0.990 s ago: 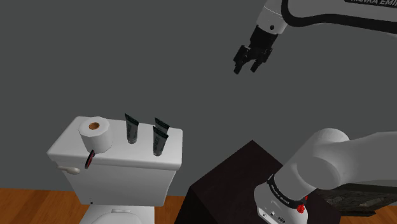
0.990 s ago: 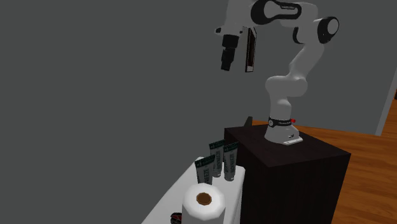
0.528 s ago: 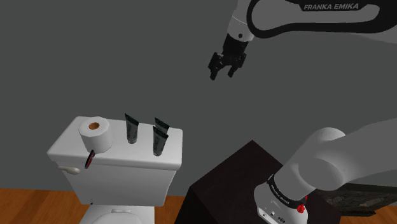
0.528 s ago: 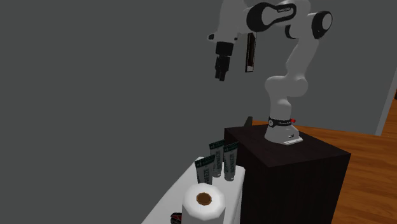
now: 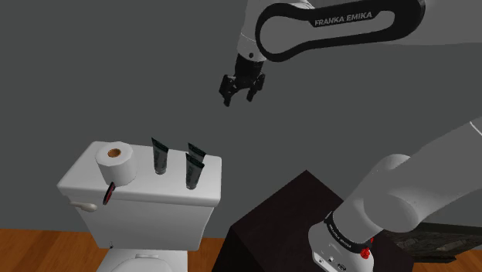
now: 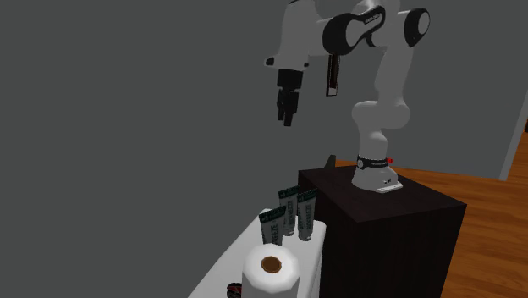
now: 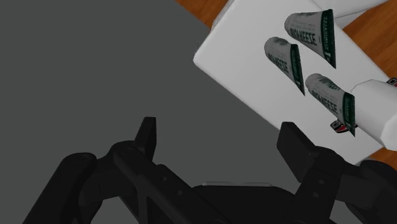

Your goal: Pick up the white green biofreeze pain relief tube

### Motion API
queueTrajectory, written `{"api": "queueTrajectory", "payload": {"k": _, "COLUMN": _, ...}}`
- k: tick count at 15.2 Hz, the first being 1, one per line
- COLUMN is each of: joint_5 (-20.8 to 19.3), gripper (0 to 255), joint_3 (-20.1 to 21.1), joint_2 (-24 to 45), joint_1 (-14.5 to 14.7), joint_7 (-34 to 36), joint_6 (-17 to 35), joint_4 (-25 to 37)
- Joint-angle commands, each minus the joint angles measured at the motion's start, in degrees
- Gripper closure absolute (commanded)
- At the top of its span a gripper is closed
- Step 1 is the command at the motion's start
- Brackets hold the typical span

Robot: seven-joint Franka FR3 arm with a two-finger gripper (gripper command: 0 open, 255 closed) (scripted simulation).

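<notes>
**Shoulder view.** The all-black two-finger tool (image 5: 237, 100) hangs in mid-air before a plain grey wall, fingers parted, gripping nothing. Well below it, toward this view's left, is a white toilet tank lid (image 5: 77, 184). On the lid stand three white tubes with dark green print, crimped ends up: the tube nearest the roll (image 5: 160, 158), the rear tube (image 5: 195, 151) and the front tube (image 5: 192, 175). They look alike, so which one is wanted cannot be told. A white toilet-paper roll (image 5: 116, 162) stands beyond them, farthest from the tool.

**Second exterior view.** The tool (image 6: 288, 118) points down, high above the tubes. A dark box stand (image 6: 398, 212) sits beside the lid.

**Wrist view.** The tool (image 7: 219, 127) is wide open and empty. The tubes lie far ahead, off past one finger.
</notes>
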Motion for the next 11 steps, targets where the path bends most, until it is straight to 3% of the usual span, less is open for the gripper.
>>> {"api": "queueTrajectory", "payload": {"k": 1, "joint_5": -0.4, "gripper": 0, "joint_3": 1.4, "joint_2": 3.7, "joint_1": 0.6, "joint_7": 1.7, "joint_6": 1.6, "joint_4": 1.7}}
{"api": "queueTrajectory", "payload": {"k": 11, "joint_5": -5.9, "gripper": 0, "joint_3": 5.8, "joint_2": 24.0, "joint_1": 4.3, "joint_7": 9.5, "joint_6": 5.1, "joint_4": 15.9}}
